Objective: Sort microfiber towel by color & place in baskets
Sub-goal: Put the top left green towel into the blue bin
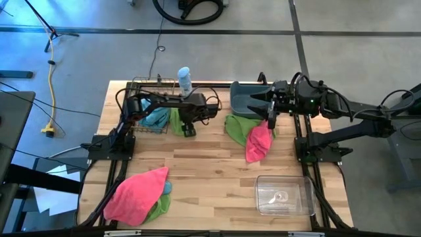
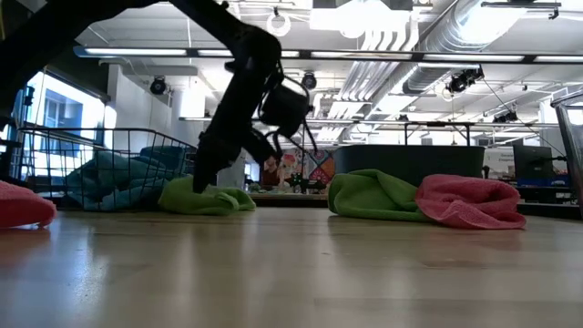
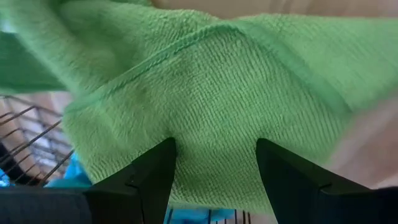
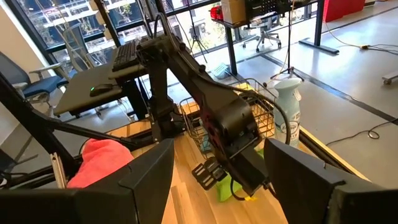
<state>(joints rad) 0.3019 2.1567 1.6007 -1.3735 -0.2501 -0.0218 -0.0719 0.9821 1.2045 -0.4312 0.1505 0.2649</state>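
Two grippers work near the table's far edge: the left gripper [image 1: 189, 130], fingers spread, presses onto a green towel [image 1: 177, 120] beside the wire basket [image 1: 139, 85]; the right gripper [image 1: 270, 117], fingers apart, hovers by the blue tub [image 1: 242, 99].

Bare wooden tabletop [image 1: 210, 174] lies open mid-frame, between pink towel heap [image 1: 137, 195] lower left and clear plastic bin [image 1: 284, 195] lower right.

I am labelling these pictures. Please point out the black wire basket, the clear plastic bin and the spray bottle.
black wire basket [image 1: 139, 82]: high view, far rim wire.
clear plastic bin [image 1: 284, 178]: high view, far rim.
spray bottle [image 1: 185, 80]: high view, middle of the body.
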